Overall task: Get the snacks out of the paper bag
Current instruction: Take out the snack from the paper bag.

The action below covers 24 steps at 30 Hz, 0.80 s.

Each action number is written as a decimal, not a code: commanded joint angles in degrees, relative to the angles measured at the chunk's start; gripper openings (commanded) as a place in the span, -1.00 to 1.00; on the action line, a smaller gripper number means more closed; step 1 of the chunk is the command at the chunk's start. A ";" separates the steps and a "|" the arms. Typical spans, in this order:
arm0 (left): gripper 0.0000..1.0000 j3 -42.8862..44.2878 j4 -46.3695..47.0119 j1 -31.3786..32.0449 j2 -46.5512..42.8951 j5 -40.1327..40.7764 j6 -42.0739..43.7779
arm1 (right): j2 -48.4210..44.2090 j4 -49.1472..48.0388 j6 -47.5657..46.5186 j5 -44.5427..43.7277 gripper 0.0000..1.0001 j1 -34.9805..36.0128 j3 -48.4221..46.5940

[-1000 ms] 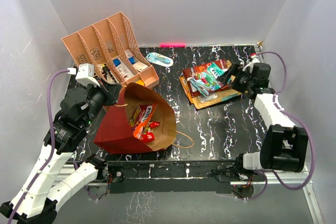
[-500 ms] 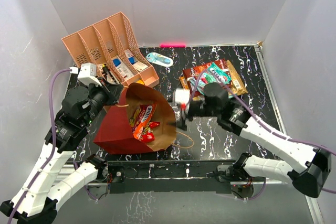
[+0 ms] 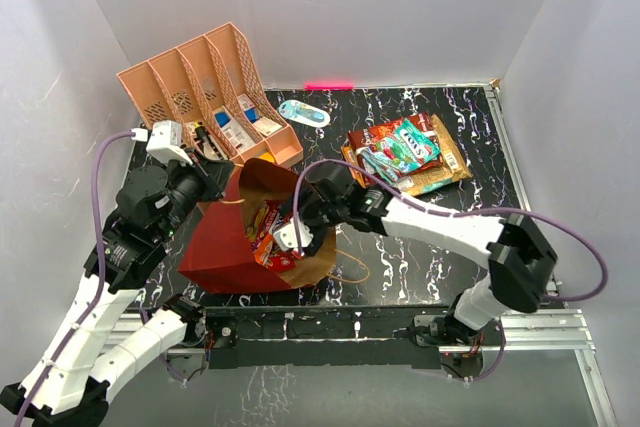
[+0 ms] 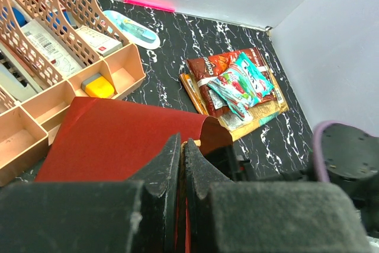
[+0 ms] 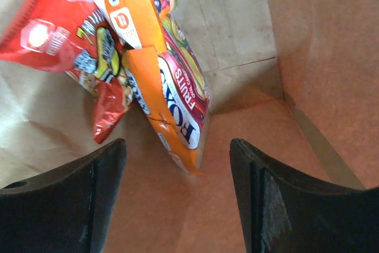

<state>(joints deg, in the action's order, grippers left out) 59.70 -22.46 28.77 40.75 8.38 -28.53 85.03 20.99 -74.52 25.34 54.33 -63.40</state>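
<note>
Both jaws of the left gripper (image 4: pixel 182 146) are pinched together on the cord handle of the paper bag (image 3: pixel 215 247), which lies on its side with its mouth facing right. The right gripper (image 5: pixel 176 146) is inside the mouth, jaws wide, holding nothing. The orange packet (image 5: pixel 160 75) lies just ahead, lower corner between the fingertips, red packet (image 5: pixel 59 34) beside it. A pile of snacks (image 3: pixel 405 152) sits on the table (image 3: pixel 420 237) further right.
</note>
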 commanded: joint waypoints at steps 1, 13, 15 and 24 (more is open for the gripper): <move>-1.00 0.86 0.47 0.01 -1.12 0.67 0.84 | 5.14 0.80 -14.05 -3.73 0.45 0.20 -5.74; -1.00 0.26 0.53 -0.02 -1.90 0.60 1.05 | 12.01 -4.70 -21.27 -9.52 0.42 0.84 -6.26; -1.00 0.24 0.57 0.04 -1.90 0.46 0.94 | 13.31 -4.95 -21.63 -9.86 0.36 1.01 -7.02; -1.00 0.90 0.23 0.00 -2.16 0.44 0.94 | 19.83 -9.30 -22.24 -11.09 0.33 1.81 -9.14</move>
<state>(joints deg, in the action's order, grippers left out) 59.68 -22.52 28.77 39.53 8.38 -28.12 102.76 16.91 -91.98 14.46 55.57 -70.00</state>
